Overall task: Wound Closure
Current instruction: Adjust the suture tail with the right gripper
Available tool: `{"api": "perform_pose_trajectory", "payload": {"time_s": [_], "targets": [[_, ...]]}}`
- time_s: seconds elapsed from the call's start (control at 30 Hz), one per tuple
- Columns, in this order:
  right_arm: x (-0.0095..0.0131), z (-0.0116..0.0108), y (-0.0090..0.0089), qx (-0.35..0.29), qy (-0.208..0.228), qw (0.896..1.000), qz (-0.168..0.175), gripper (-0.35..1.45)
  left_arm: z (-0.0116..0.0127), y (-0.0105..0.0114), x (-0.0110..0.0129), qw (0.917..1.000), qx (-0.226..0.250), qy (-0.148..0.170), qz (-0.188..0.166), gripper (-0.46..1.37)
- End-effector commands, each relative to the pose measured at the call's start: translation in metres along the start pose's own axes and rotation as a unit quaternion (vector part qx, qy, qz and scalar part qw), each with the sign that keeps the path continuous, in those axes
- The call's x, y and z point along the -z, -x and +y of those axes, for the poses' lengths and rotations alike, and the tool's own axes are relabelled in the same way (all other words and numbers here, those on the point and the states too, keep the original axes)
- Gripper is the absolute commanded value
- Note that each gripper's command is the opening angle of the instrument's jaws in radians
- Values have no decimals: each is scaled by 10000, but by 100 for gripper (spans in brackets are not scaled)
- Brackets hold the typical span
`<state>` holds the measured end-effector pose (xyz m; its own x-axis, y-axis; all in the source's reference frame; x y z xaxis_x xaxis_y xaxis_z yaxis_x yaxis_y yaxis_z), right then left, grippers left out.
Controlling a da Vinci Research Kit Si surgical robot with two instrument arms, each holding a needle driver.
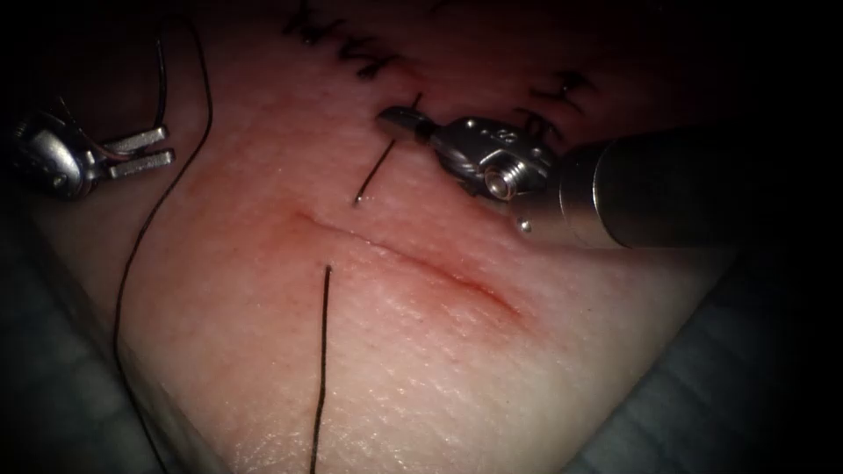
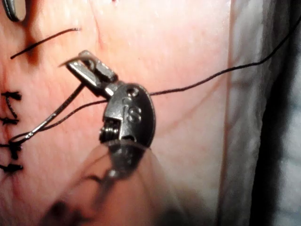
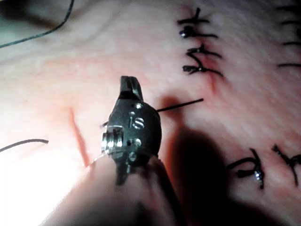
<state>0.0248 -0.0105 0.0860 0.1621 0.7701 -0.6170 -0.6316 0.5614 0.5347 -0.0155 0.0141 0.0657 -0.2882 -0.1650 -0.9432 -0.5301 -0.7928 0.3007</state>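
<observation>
My right tool (image 1: 391, 118) reaches in from the right, jaws shut over a short black thread tail near its upper end. The tail's lower end meets the tissue (image 1: 263, 369) just beyond the cut (image 1: 413, 259); how deep it sits I cannot tell. Left of the cut, a black thread (image 1: 323, 351) enters the tissue and runs toward the near edge. My left tool (image 1: 165, 147) is far to the left, the curved needle between its jaws, on a thread that loops up and trails down the tissue's left side. The right tool (image 3: 130, 84), needle (image 3: 181, 104) and left tool (image 2: 77, 59) also appear in the wrist views.
Two rows of older black stitches (image 1: 351, 53) (image 1: 562, 88) lie beyond the cut, near the right tool's wrist. The cut's edges are reddened. The tissue's near and left edges drop to a dark cloth (image 1: 53, 386). A long thread (image 2: 211, 77) crosses behind the left tool.
</observation>
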Motion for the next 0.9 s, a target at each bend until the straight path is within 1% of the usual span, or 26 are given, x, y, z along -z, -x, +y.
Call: {"api": "perform_pose_trajectory", "payload": {"time_s": [0.03, 0.07, 0.13, 0.2, 0.23, 0.3, 0.47, 0.67, 0.7, 0.77, 0.8, 0.83, 0.87, 0.9], "targets": [[0, 0, 0, -1, 14, 10000, 1, -35, 0, 0, 0, 10000, 11, 23, 12, -35], [0, 0, 0, -2, 14, 10000, 0, -35, 0, 0, 0, 10000, -17, 24, 16, -35], [-1, 1, -1, -3, 16, 10000, -1, -15, -1, 0, 0, 10000, -12, 30, 23, -35], [-1, 1, 0, -2, 16, 10000, 0, -7, -1, -1, 1, 10000, -9, 34, 26, -35], [-1, 1, 0, -2, 16, 10000, 1, 1, -1, -1, 1, 10000, -7, 35, 26, -35], [-1, 1, 0, -1, 14, 10000, 1, 9, -1, -2, 1, 10000, -4, 37, 25, -35], [1, 1, 0, 2, 5, 10000, -1, 21, -3, -4, 0, 10000, -17, 53, 40, -35], [2, 0, 0, 4, -7, 10000, -2, 25, -4, -4, 0, 10000, -35, 63, 53, -35], [3, 1, 0, -84, -11, 10000, -4, 28, -4, -4, 0, 10000, -35, 64, 55, -35], [5, 2, 0, -227, -35, 9997, -9, 27, -4, -4, 0, 10000, -34, 65, 56, -35], [5, 4, 1, -370, 4, 9993, -11, 31, -4, -4, 0, 10000, -34, 65, 57, -35], [7, 6, 1, -835, 132, 9964, -9, 42, -4, -4, 0, 10000, -34, 65, 57, -35], [7, 7, 2, -1039, 226, 9943, -2, 56, -4, -4, 0, 10000, -33, 65, 58, -35], [8, 8, 2, -1274, 348, 9912, 13, 76, -4, -4, -1, 10000, -32, 66, 59, -35]]}}
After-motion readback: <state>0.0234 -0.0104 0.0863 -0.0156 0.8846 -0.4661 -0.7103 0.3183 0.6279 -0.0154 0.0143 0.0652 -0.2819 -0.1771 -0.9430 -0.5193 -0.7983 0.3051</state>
